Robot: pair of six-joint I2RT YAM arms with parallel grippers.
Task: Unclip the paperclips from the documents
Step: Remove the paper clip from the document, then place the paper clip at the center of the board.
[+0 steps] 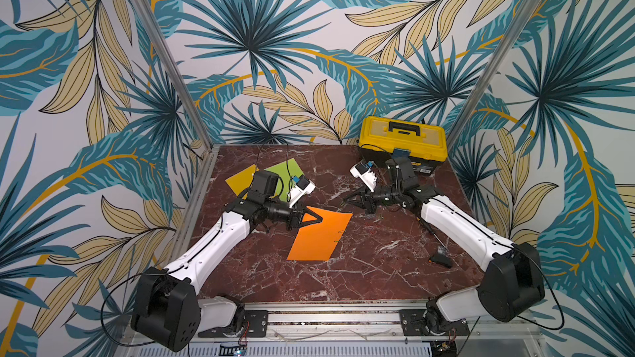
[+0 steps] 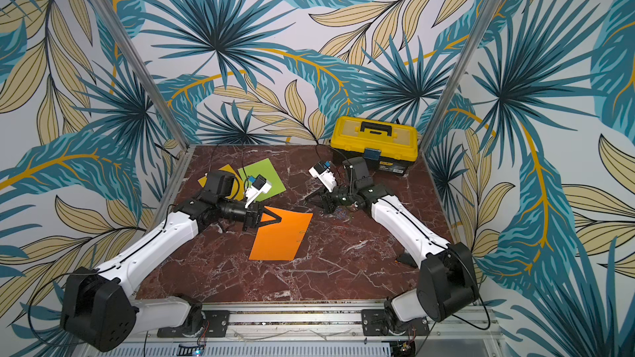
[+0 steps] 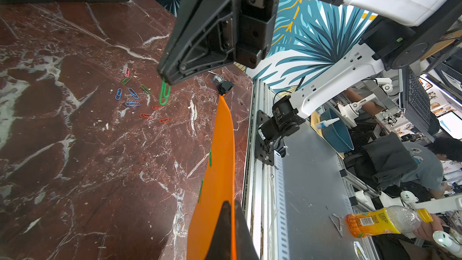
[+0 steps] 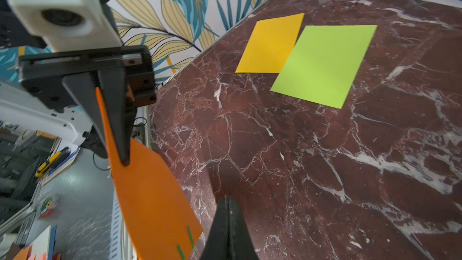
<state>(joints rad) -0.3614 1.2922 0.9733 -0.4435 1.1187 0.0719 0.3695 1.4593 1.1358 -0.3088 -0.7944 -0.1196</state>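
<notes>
Left tool (image 1: 321,218): clenched on a corner of the orange sheet (image 1: 319,235), holding that corner up off the bench (image 1: 360,269).
Right tool (image 3: 163,77): pinching one green paperclip (image 3: 164,93), clear of the sheet.
Done: loose paperclips (image 3: 135,96) lie under the right tool. The lime sheet (image 4: 325,63) and yellow sheet (image 4: 271,43), beyond the left tool, show no clips.
Left: two green clips (image 3: 210,157) on the orange sheet's edge.

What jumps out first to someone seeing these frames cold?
The orange sheet in the middle of the table, one corner pinched in the shut left gripper. Beside it, the right gripper is shut on a green paperclip dangling above a scatter of loose coloured clips. A yellow toolbox sits in the far right corner.
</notes>
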